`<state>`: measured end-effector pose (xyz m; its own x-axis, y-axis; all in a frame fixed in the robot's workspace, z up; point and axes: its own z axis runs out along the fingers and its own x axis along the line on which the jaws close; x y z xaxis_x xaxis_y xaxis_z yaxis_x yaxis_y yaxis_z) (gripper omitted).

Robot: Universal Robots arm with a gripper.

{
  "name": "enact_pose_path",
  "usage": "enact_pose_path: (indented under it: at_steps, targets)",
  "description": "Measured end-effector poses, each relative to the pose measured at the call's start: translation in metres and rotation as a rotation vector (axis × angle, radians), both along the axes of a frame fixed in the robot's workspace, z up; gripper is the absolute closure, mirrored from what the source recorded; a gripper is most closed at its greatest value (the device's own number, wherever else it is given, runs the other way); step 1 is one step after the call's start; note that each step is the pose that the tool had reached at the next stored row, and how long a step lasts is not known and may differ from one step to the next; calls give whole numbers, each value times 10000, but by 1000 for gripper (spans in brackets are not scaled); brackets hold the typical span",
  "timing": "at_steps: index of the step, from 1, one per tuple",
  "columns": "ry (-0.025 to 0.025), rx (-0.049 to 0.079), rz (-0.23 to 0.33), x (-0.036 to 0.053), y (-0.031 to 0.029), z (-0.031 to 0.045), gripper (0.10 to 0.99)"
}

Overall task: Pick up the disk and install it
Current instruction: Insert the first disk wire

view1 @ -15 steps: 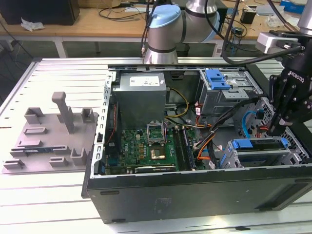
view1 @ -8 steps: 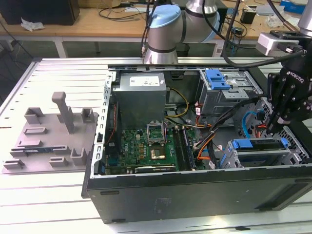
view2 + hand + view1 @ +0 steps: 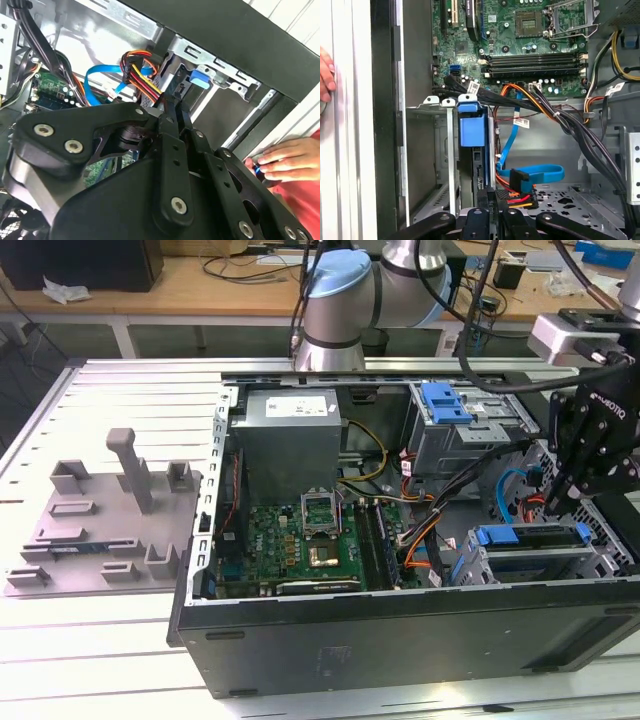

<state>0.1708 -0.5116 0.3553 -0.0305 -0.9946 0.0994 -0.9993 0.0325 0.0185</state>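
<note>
The exterior view looks down at a slant over the long side wall of the open computer case. It stands far enough back to take in the whole case and the slatted table around it.

The first wrist view looks past the gripper into the case at close range. It faces the drive cage, with the motherboard beyond.

The second wrist view sits tight behind the gripper, whose black body is in the foreground, and faces the same cage obliquely.

All three views share the cage and the blue cable. Both wrist views catch a hand some way beyond the case's outer wall.
</note>
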Motion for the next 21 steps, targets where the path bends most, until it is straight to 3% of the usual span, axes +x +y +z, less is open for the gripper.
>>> enact_pose_path:
  at_steps: [3, 14, 17, 19, 21]
  targets:
    - [-5, 177, 26, -6, -77, -1, 918]
    - [-5, 210, 32, -7, -95, 0, 918]
    - [-5, 401, 32, -8, -131, -1, 918]
    - [-5, 718, 32, -8, -164, -3, 918]
    - [-7, 752, 32, -8, -176, -4, 918]
